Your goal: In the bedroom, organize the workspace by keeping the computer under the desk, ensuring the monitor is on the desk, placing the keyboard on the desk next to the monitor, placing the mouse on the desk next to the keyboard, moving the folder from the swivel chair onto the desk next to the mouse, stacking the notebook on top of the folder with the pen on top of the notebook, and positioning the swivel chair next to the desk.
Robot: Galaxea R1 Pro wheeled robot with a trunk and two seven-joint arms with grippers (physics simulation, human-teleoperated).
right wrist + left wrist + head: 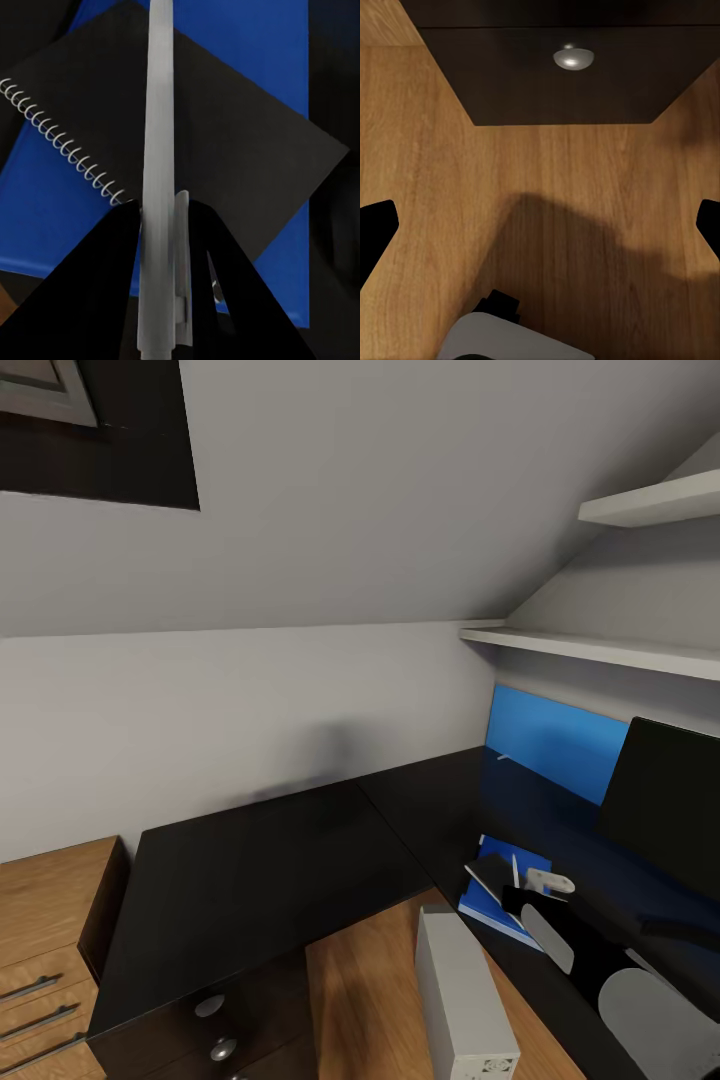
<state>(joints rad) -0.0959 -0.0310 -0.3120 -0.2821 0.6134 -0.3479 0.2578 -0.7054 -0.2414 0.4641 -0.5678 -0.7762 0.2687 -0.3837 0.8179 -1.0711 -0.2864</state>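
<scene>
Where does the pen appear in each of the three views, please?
Head view: the pen shows low right, a thin white sliver above the notebook.
Left wrist view: not in it.
Right wrist view: pen runs centrally, between the right gripper's fingers.
Shared landmark: the blue folder under the notebook.

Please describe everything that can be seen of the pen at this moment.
The pen is thin, straight and silvery-white, with a smooth plastic-like look and a small clip near the held end. The right gripper is shut on it, one dark finger on each side. It extends over the dark, spiral-bound notebook, which lies on the blue folder. Whether it touches the notebook cannot be told.
</scene>
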